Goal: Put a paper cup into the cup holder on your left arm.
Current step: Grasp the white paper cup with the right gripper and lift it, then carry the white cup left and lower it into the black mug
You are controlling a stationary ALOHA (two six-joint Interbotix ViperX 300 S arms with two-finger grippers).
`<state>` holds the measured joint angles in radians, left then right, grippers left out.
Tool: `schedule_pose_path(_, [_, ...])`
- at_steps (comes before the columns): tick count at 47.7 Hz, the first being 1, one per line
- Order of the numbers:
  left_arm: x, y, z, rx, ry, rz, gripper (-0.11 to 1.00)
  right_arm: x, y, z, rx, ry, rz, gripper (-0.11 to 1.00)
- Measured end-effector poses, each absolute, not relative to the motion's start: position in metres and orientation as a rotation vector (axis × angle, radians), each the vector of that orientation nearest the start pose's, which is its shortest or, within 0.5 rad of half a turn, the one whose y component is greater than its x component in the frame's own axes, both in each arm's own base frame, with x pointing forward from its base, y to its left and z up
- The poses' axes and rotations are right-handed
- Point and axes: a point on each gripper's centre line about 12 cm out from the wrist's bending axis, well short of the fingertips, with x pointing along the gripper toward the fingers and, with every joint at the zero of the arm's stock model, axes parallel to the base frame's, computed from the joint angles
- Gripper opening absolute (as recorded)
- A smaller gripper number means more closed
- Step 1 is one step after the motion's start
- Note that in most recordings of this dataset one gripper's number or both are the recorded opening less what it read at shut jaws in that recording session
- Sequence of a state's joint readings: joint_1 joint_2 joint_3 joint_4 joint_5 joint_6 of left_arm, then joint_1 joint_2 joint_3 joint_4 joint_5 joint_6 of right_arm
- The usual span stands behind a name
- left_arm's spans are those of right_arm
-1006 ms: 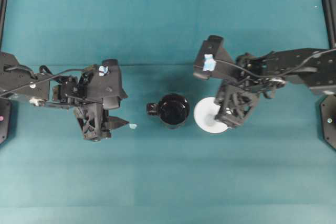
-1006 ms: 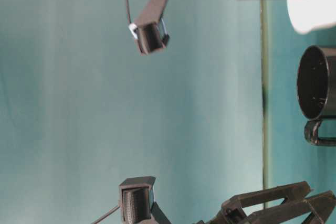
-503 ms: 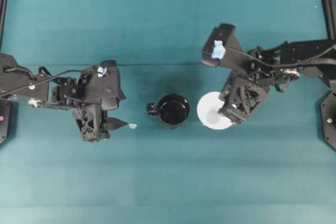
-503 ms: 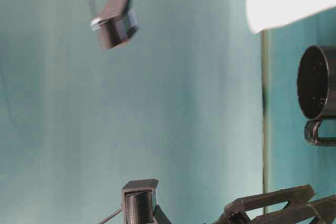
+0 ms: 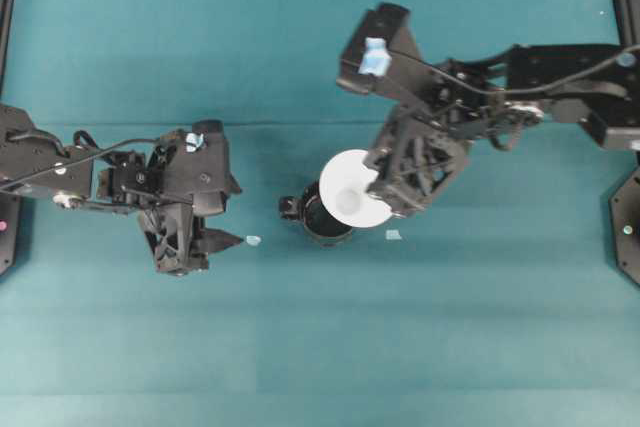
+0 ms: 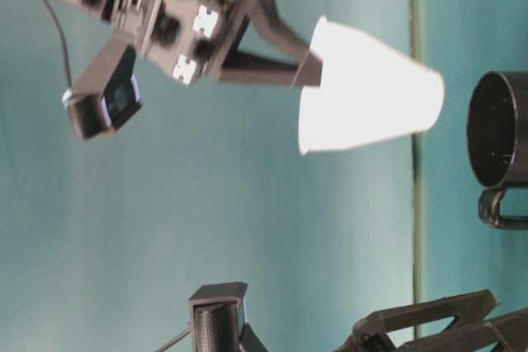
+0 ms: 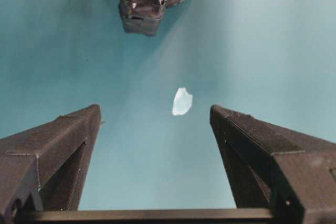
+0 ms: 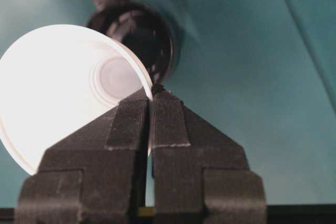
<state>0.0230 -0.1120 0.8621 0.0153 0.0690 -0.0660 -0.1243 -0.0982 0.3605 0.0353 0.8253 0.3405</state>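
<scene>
The paper cup (image 6: 363, 88) is hanging in the air with its long axis tilted off vertical. In the table-level view, which is turned on its side, the small base is pointing toward the cup holder (image 6: 501, 131) and the wide rim is facing away from it. From overhead the open mouth of the paper cup (image 5: 355, 188) is facing up, overlapping the upper right part of the cup holder (image 5: 323, 220), so the cup is sitting above it and off to one side, not inside.

The cup holder is standing upright on the teal bench (image 5: 320, 347), mouth up, with its small loop handle (image 5: 290, 209) pointing toward the left arm.

The right end effector (image 8: 150, 94) is pinching the cup's rim, its jaws pressed almost together on the thin paper wall, one finger inside the rim and one outside.

The left end effector (image 7: 155, 119) is spread wide with nothing between its jaws, sitting low over the bench and well apart from the holder. A small pale scrap (image 7: 182, 101) is lying on the bench just ahead of it.
</scene>
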Motion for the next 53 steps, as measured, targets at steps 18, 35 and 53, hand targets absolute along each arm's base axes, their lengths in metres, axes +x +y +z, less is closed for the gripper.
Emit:
schedule_pose_path(18, [0.328, 0.008, 0.143, -0.057, 0.800, 0.043, 0.89, 0.390, -0.047, 0.230, 0.402, 1.112, -0.298, -0.06])
schedule_pose_path(35, [0.329, 0.008, 0.144, -0.057, 0.795, 0.043, 0.89, 0.402, -0.045, 0.199, 0.399, 1.168, -0.301, -0.06])
schedule_pose_path(53, [0.329, 0.008, 0.144, -0.057, 0.797, 0.043, 0.88, 0.405, -0.043, 0.192, 0.394, 1.170, -0.297, -0.06])
